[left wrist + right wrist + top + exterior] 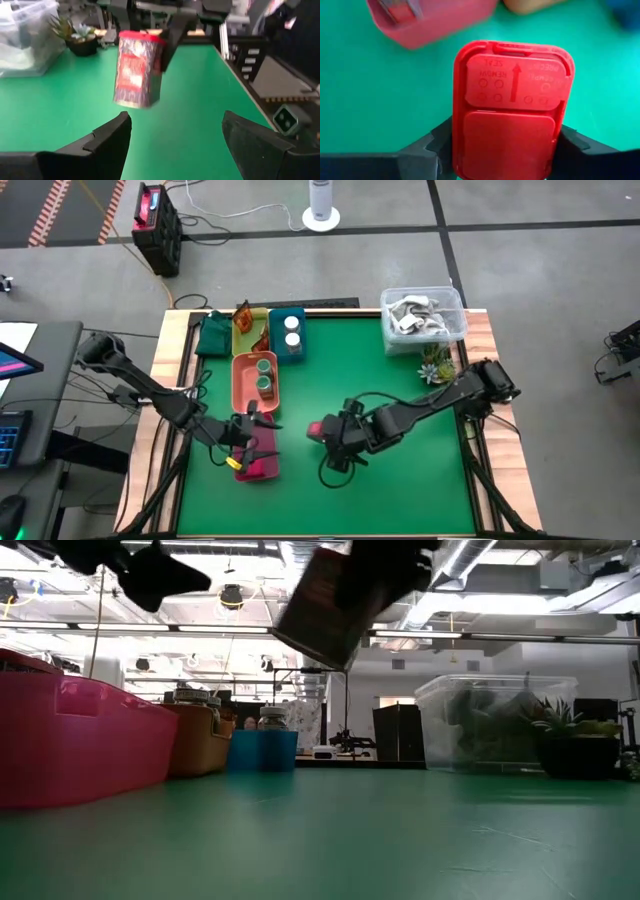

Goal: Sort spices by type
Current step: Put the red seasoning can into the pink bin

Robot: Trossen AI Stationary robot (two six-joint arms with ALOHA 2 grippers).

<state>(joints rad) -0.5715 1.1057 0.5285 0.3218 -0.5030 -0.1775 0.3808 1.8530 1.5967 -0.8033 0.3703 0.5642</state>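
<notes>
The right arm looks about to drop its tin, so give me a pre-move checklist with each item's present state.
1. Grip: the right gripper is shut on the red-lidded rectangular spice tin, fingers on both sides. Ok.
2. Clearance: in the low view the spice tin hangs tilted, well above the green table mat. Ok.
3. Target: the long pink tray is at the mat's left, apart from the tin. Not yet over it: not ok.
4. Left gripper: open, holding nothing, over the pink tray in the high view, so it may crowd the drop. Not ok.
5. Room left in the tray: cannot tell.
</notes>
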